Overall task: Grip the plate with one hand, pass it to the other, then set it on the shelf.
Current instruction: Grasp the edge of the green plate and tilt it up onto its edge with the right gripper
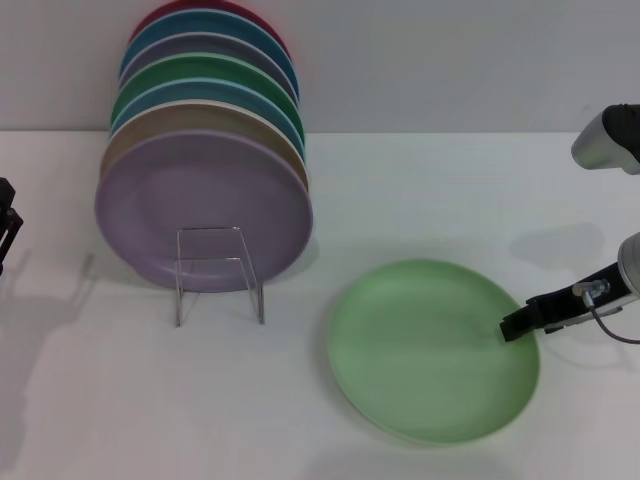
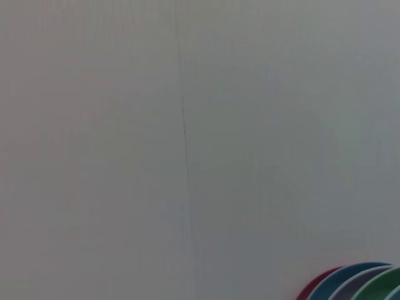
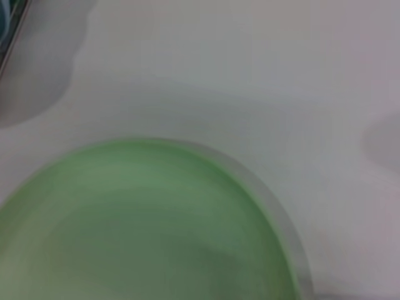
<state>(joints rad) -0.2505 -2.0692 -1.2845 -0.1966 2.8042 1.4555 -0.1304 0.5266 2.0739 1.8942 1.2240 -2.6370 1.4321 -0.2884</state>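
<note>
Round pale mint-green plastic plate (image 1: 432, 350): flat on white table (image 1: 450, 190), right of metal wire rack (image 1: 218, 272). Slim black right gripper (image 1: 520, 322) at its right rim (grip indeterminable). Left gripper (image 1: 8, 222) parked at the table's left edge.

Pale mint-green plate (image 1: 430, 350) on a white bench (image 1: 120, 400).
The plate is plain, without pattern. The racked plates run lilac (image 1: 200, 205) at the front, then tan, blue, darker green (image 1: 215, 72), grey-lilac, blue and red at the back. The shelf (image 1: 218, 272) is metal wire. The right gripper (image 1: 520, 325) is black, its arm silver-and-white.
</note>
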